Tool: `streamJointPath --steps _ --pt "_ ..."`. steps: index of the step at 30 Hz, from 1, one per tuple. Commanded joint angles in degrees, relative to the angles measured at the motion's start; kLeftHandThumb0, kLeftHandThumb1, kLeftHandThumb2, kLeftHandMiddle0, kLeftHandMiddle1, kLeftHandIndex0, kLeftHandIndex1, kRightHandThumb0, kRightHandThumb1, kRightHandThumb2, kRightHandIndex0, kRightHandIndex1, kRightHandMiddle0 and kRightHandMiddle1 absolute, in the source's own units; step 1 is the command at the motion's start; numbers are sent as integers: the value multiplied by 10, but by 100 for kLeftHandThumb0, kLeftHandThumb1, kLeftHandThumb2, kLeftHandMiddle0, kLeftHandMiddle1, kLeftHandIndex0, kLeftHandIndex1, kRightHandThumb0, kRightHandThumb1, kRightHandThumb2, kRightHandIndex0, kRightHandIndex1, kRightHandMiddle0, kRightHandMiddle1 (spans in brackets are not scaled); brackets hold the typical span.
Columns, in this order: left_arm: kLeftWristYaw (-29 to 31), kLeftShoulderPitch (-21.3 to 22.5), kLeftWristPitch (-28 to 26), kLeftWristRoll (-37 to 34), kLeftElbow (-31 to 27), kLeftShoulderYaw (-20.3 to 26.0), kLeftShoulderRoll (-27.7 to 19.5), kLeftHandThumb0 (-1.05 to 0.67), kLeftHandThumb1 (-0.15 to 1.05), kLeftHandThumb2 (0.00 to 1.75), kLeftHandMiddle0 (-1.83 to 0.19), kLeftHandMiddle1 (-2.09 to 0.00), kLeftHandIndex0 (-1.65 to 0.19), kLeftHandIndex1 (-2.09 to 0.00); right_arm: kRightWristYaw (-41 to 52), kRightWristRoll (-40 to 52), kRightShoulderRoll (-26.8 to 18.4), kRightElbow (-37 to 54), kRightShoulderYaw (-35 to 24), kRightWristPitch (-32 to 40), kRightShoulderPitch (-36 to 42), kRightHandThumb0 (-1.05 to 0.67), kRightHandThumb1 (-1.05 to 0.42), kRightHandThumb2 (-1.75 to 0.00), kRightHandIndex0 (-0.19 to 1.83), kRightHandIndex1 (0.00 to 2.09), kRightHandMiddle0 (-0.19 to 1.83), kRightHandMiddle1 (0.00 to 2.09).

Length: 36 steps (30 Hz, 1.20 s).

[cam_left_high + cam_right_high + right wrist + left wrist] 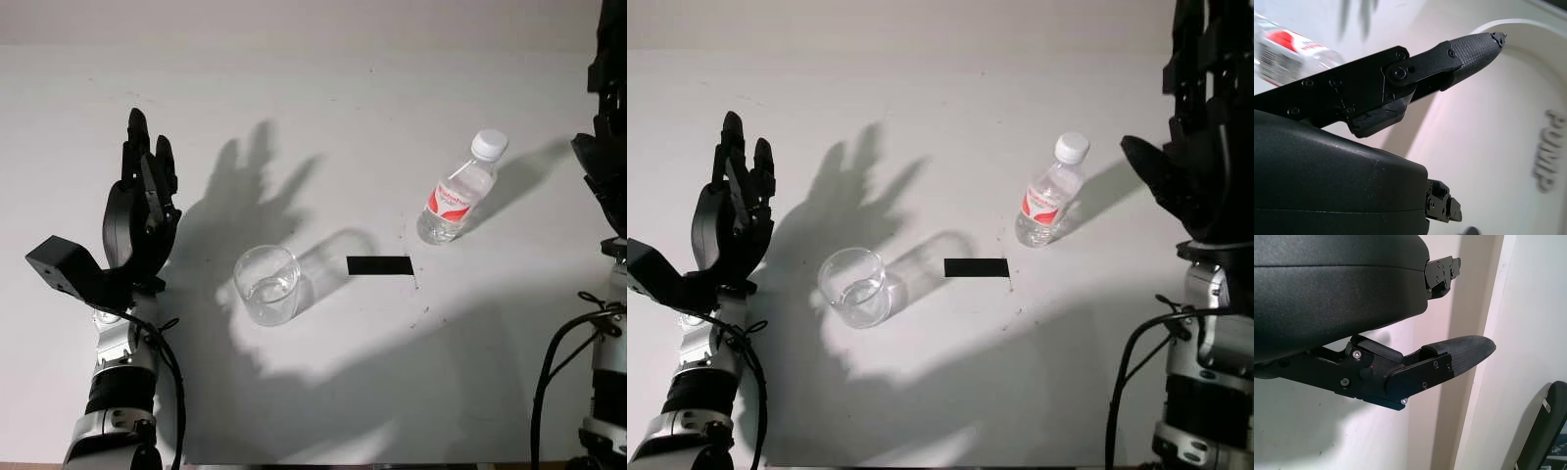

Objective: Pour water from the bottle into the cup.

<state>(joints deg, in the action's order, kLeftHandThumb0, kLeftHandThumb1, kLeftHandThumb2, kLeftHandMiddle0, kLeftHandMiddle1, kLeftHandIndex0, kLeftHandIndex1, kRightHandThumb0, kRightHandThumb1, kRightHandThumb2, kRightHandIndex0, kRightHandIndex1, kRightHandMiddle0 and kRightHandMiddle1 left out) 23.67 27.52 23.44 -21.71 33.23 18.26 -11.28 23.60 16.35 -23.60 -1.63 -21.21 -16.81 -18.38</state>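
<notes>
- both arms come up over the near edge of the white table (323, 88), one at each near corner; the table carries everything else.
- left hand (142, 211) is raised above the left side of the table, open, holding nothing, palm turned toward the middle; it throws a large fingered shadow across the surface toward the centre.
- right hand (1200, 147) is raised at the right edge of the table, open and holding nothing, near the bottle but apart from it; in the right wrist view one black finger (1469, 51) reaches out with the bottle's red label behind it.
- bottle (458, 191) stands toward the right side of the table, further from the near edge than the cup; it is clear plastic with a red and white label, and its white cap (489, 144) is on. its shadow runs off toward the right edge.
- cup (266, 284) is a clear glass beaker-like vessel with a small pouring lip, standing left of the table's centre, well apart from the bottle and near the left hand without touching it.
- black strip (379, 265), a flat dark rectangle, lies on the table between cup and bottle, touching neither.
</notes>
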Motion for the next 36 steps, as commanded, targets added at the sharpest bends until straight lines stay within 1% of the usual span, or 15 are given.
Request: streamJointPath --steps 1,3,6,10,12,13,16,17,23,24,25,29,36 --pt "3 -4 4 -4 6 4 0 -73 105 74 19 0 19 0 -7 -4 1 15 5 9 20 -97 -98 -4 -19 0 -19 0" --pt "1 -7 0 -3 1 5 0 -73 105 73 19 0 19 0 -17 -7 7 -7 9 18 28 -96 -97 -4 -19 0 -19 0" --pt "1 -9 -3 -4 -4 5 -1 -73 105 74 19 0 19 0 -35 -7 17 -46 11 35 32 -99 -100 -6 -19 0 -19 0" --pt "-3 -14 -11 -1 -13 6 -4 -73 105 74 19 0 19 0 -45 -10 22 -84 13 38 37 -98 -101 -6 -19 0 -19 0" --pt "-4 -16 -14 0 -18 6 -6 -73 105 74 19 0 19 0 -46 -9 27 -113 13 35 38 -95 -100 -6 -19 0 -19 0" --pt "-5 -16 -14 2 -19 6 -7 -73 105 74 19 0 19 0 -43 -4 29 -127 12 33 37 -94 -100 -6 -19 0 -19 0" --pt "-4 -18 -18 2 -23 5 -9 -73 105 74 19 0 19 0 -30 39 45 -155 1 59 36 -90 -100 -5 -19 0 -19 0" --pt "-2 -19 -17 1 -23 6 -9 -73 105 75 19 0 19 0 -29 44 47 -164 -1 60 36 -93 -101 -6 -19 0 -19 0" --pt "10 -19 -18 -7 -24 10 -12 -72 105 77 19 0 19 0 -11 47 47 -246 -5 38 26 -90 -100 -5 -19 0 -19 0" --pt "9 -19 -19 -7 -25 10 -12 -71 105 77 19 0 19 0 -10 44 47 -253 -3 35 25 -94 -100 -5 -19 0 -19 0" --pt "8 -19 -20 -6 -25 10 -13 -71 105 77 19 0 19 0 -11 42 47 -257 -1 32 25 -97 -100 -5 -19 0 -19 0" --pt "7 -19 -24 -6 -29 9 -13 -70 105 77 19 0 19 0 -18 27 49 -235 14 41 34 -103 -100 -5 -19 0 -19 0" --pt "9 -19 -26 -6 -32 9 -14 -70 105 77 19 0 19 0 -7 27 53 -211 29 55 42 -104 -97 -5 -19 0 -19 0"
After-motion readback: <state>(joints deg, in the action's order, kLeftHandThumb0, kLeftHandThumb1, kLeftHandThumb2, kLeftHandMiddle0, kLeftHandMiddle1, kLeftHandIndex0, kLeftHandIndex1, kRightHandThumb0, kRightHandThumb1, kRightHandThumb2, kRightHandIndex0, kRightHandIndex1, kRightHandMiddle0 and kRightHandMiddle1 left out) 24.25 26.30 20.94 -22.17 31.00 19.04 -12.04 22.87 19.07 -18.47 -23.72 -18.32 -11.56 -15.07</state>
